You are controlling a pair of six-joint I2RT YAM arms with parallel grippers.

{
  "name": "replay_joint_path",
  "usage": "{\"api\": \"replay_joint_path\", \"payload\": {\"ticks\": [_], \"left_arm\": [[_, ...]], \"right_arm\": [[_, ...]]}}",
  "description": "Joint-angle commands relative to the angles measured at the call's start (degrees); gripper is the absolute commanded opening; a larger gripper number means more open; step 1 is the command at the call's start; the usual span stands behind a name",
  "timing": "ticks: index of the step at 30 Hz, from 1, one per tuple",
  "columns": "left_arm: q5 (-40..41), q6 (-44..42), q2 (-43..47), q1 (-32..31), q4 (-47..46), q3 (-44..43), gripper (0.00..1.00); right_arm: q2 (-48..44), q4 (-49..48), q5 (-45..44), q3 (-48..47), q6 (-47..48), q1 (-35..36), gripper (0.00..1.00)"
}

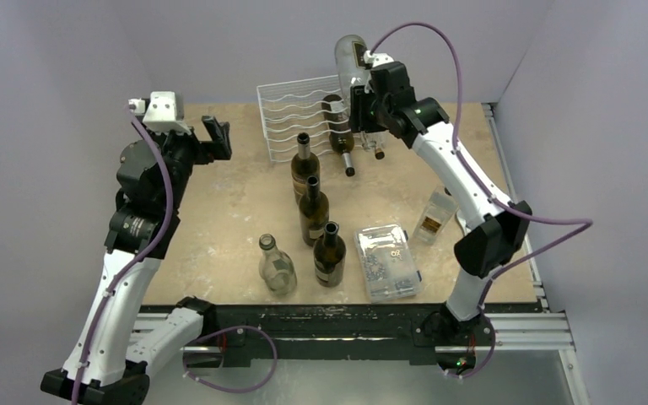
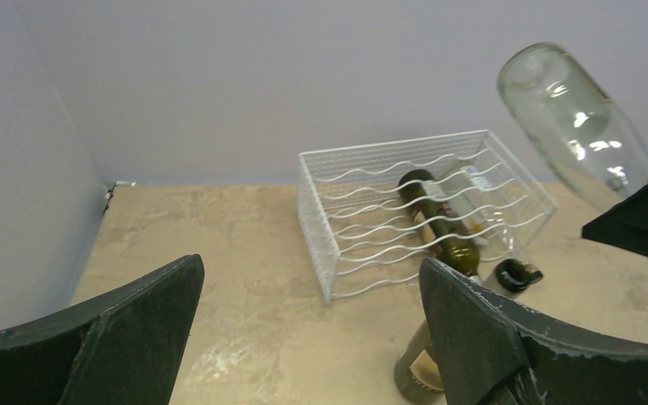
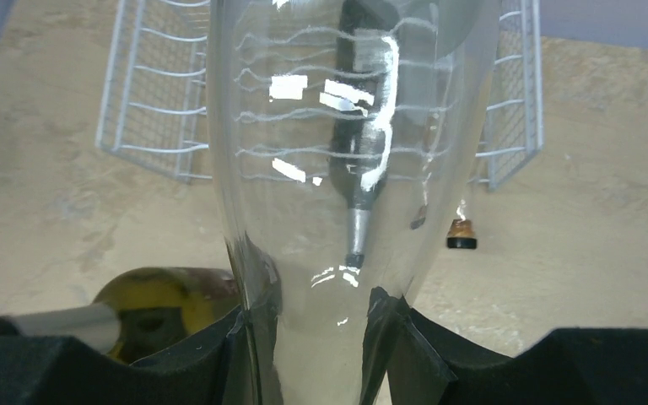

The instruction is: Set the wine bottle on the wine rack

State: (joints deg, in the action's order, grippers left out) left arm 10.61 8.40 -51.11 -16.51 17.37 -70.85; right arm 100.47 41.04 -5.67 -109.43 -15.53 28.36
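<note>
the beige mottled tabletop (image 1: 219, 211) carries everything. at its far middle stands the white wire wine rack with wavy cradle rows (image 1: 291, 118). one dark glass bottle (image 1: 337, 126) already lies in a cradle on the rack's right side, its neck poking out toward the arms.

the task's thing, a clear empty glass wine bottle (image 1: 351, 55), is in the air above the rack's right rear corner, base uppermost and tilted, touching no wire. the right gripper (image 3: 321, 337) has its jaws clamped on the bottle where the body narrows toward the neck. in the right wrist view the rack's rows show through the glass.

three dark bottles (image 1: 313, 211) and one clear one (image 1: 276, 266) stand upright mid-table, with a clear plastic parts box (image 1: 386, 261) beside them.

the left gripper (image 2: 310, 266) hangs off to the left, jaws spread wide and holding nothing, facing the rack.

judged from this, the step in hand is the carry and line-up, with the placing not yet done. the next move seems to call for tipping the bottle toward level, aiming it at a free cradle beside the dark one, lowering until the wires take its weight, and only then letting go. hitting the lying bottle is the risk.
</note>
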Motion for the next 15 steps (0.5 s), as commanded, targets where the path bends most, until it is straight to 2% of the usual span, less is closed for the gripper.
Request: {"api": "replay_joint_path", "payload": {"ticks": [1, 10, 15], "left_arm": [[-3.8, 2.8, 2.3, 4.9, -5.9, 4.1, 1.0], [-5.5, 1.5, 0.4, 7.5, -5.1, 4.3, 1.0], [-7.0, 2.1, -0.5, 7.6, -4.8, 4.0, 1.0]], "right_arm": [[0.7, -8.7, -9.2, -10.9, 7.9, -0.5, 0.0], [12.9, -6.2, -9.8, -23.5, 11.1, -2.5, 0.0], [17.1, -6.2, -7.8, -26.6, 12.0, -5.0, 0.0]]}}
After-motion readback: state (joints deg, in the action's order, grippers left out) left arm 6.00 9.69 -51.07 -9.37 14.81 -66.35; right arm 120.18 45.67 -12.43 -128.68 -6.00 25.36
